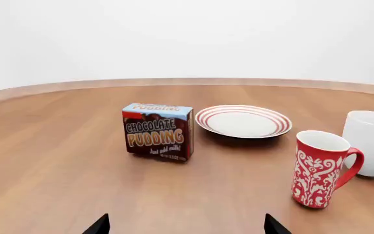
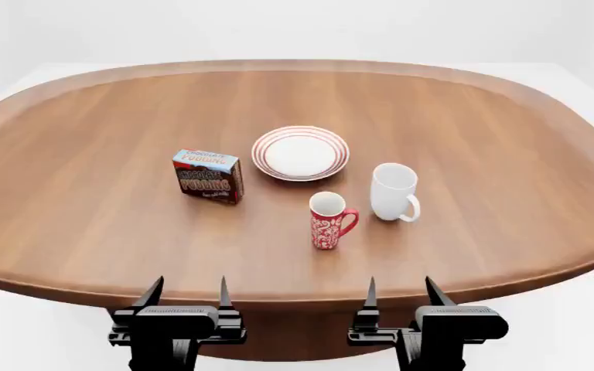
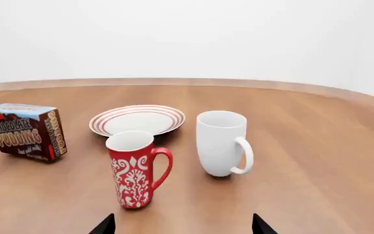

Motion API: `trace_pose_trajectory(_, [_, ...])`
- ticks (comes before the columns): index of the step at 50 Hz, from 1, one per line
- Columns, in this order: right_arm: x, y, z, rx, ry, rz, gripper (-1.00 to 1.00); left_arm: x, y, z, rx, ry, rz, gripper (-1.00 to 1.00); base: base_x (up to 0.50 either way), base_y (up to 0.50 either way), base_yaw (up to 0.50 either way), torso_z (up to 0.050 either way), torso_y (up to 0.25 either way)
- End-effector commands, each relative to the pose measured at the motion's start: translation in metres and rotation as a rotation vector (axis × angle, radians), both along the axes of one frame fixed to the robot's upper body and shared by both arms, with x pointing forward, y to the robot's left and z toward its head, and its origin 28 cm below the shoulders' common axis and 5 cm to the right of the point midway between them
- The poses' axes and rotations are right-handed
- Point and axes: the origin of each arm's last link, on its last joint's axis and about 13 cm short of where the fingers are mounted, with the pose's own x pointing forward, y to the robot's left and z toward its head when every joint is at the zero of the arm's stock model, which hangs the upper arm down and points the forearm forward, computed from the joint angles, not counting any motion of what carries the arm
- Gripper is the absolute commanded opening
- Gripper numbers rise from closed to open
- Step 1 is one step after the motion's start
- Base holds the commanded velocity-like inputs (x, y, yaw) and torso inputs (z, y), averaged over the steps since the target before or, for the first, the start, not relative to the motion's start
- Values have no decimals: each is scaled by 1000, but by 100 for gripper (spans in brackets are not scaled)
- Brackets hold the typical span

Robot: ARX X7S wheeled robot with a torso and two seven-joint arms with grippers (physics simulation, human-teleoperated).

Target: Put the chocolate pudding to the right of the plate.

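Note:
The chocolate pudding (image 2: 208,176) is a small dark brown carton with a blue and red top, standing on the table just left of the plate (image 2: 300,153), a white plate with red rings. Both also show in the left wrist view, the pudding (image 1: 158,131) beside the plate (image 1: 243,121), and in the right wrist view, the pudding (image 3: 26,131) and the plate (image 3: 137,120). My left gripper (image 2: 186,295) and right gripper (image 2: 401,294) are both open and empty at the table's near edge, well short of everything.
A red patterned mug (image 2: 328,220) stands in front of the plate, and a white mug (image 2: 394,192) stands to the plate's right. The round wooden table (image 2: 90,224) has a raised rim. White floor lies beyond it.

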Motion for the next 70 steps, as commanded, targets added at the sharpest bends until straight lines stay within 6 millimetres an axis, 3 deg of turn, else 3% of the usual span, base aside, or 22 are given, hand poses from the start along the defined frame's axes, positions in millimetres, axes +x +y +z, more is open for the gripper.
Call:
trace_pose_trajectory(1, [0, 0, 0, -2, 5, -10, 100, 0, 0, 0, -2, -1, -1, 100, 0, 0, 0, 0, 0])
trace_pose_trajectory(10, [2, -1, -2, 1, 25, -32, 100, 0, 0, 0, 1, 1, -5, 100, 0, 1, 0, 0, 0])
trace_pose_trajectory(23, [-1, 1, -2, -5, 8, -5, 100, -1, 0, 1, 4, 0, -6, 100, 0, 497, 0, 0, 0])
trace_pose_trajectory(34, [1, 1, 3, -3, 27, 17, 100, 0, 0, 4, 2, 16, -7, 100, 0, 0, 0, 0, 0])
trace_pose_trajectory(38, [7, -4, 35, -45, 6, 6, 100, 8, 1, 33, 30, 18, -14, 100, 0, 0, 0, 0, 0])
trace_pose_trajectory(42, [11, -9, 78, -63, -8, 55, 100, 21, 5, 83, 39, -23, -7, 100, 0, 0, 0, 0, 0])
trace_pose_trajectory(44, [13, -12, 113, -64, -58, 98, 100, 29, 7, 127, 59, -120, -22, 100, 0, 0, 0, 0, 0])
trace_pose_trajectory(48, [17, -15, 142, -51, -75, 98, 100, 34, 9, 156, 37, -155, -38, 100, 0, 0, 0, 0, 0])
trace_pose_trajectory(55, [20, -22, 165, -52, -123, 82, 100, 37, 9, 159, 45, -165, -32, 100, 0, 0, 0, 0, 0])
trace_pose_trajectory(61, [24, -21, 155, -38, -90, 80, 100, 36, 9, 156, 45, -161, -25, 100, 314, 0, 0, 0, 0])
trace_pose_trajectory(70, [24, -20, 155, -29, -83, 89, 100, 36, 9, 153, 48, -162, -24, 100, 500, 0, 0, 0, 0])
